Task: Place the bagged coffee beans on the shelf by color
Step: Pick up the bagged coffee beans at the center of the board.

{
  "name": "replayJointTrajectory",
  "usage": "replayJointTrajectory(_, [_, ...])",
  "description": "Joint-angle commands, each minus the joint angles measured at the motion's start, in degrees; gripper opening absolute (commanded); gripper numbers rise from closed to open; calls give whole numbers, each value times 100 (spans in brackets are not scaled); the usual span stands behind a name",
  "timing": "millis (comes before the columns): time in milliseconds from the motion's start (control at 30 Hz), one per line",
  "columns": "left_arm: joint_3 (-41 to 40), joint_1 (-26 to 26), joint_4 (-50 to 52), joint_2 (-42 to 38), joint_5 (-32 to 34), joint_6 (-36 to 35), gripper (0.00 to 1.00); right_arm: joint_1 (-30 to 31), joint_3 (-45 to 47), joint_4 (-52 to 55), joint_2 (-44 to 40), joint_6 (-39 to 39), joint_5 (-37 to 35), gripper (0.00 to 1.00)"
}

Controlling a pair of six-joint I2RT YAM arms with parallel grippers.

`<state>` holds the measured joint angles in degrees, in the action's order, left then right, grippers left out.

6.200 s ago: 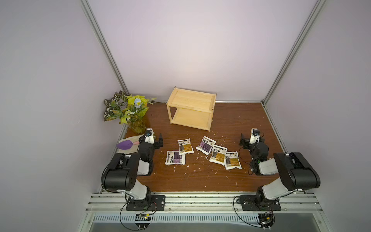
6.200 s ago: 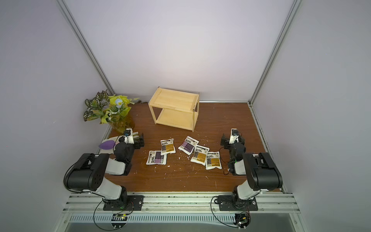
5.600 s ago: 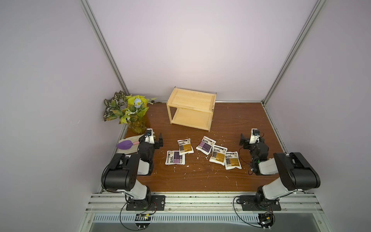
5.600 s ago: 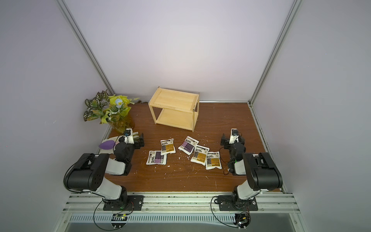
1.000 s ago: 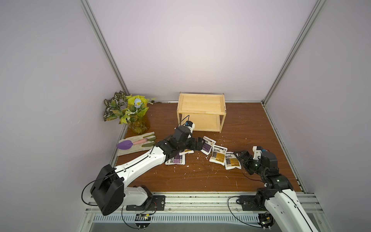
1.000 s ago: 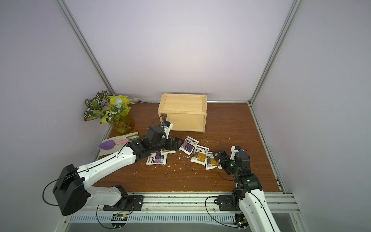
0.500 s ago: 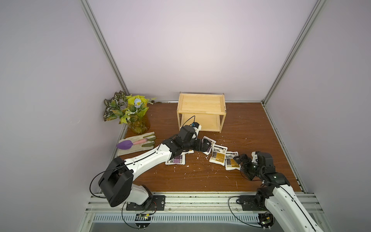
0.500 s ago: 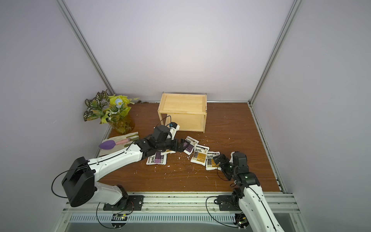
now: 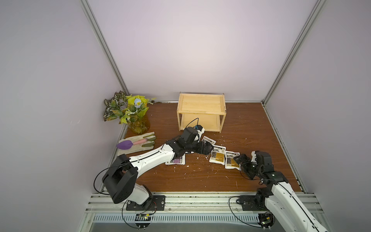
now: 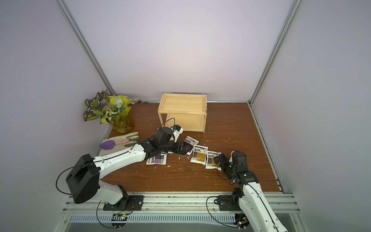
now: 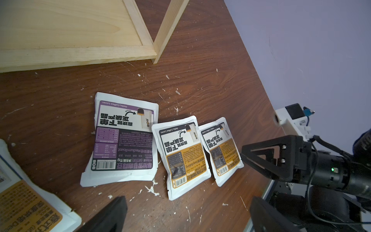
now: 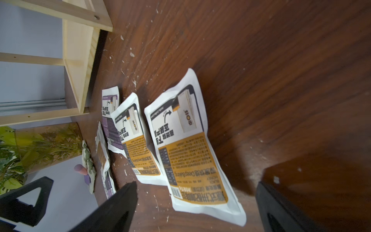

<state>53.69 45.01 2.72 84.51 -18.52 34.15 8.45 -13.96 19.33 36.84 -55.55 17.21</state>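
The pale wood shelf (image 9: 201, 104) (image 10: 183, 106) stands at the back with both tiers bare. Several bagged coffee beans lie flat on the brown table in front of it. My left gripper (image 9: 206, 149) (image 11: 188, 217) is open, low over a purple pouch (image 11: 122, 140) (image 10: 189, 140) that it partly hides in both top views. Beside that lie two golden-brown pouches (image 9: 217, 156) (image 9: 230, 159). My right gripper (image 9: 239, 158) (image 12: 196, 209) is open at the near end of the rightmost golden-brown pouch (image 12: 188, 152). Another purple pouch (image 9: 176, 161) lies partly under the left arm, and a golden-brown one (image 11: 26, 200) beside it.
A leafy plant in an amber vase (image 9: 134, 114) stands at the back left, with a pale glove and purple trowel (image 9: 138, 142) in front of it. White crumbs are scattered over the table. Grey walls close in on three sides.
The shelf now stands square to the front. Both arms have come out from rest; over the last second the left gripper moved right over the purple pouch and the right gripper stayed by the rightmost pouch.
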Motion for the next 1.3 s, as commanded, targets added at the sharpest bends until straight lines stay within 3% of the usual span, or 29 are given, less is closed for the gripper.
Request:
replayJointTrajectory(0, [181, 68, -86, 73, -152, 13, 100, -51, 234, -741, 134, -89, 397, 99])
replayJointTrajectory(333, [150, 67, -219, 203, -430, 152, 99, -104, 596, -1762, 518, -376, 769, 89])
replayJointTrajectory(1267, [212, 62, -219, 338, -530, 162, 100, -392, 939, -1586, -316, -835, 863, 18])
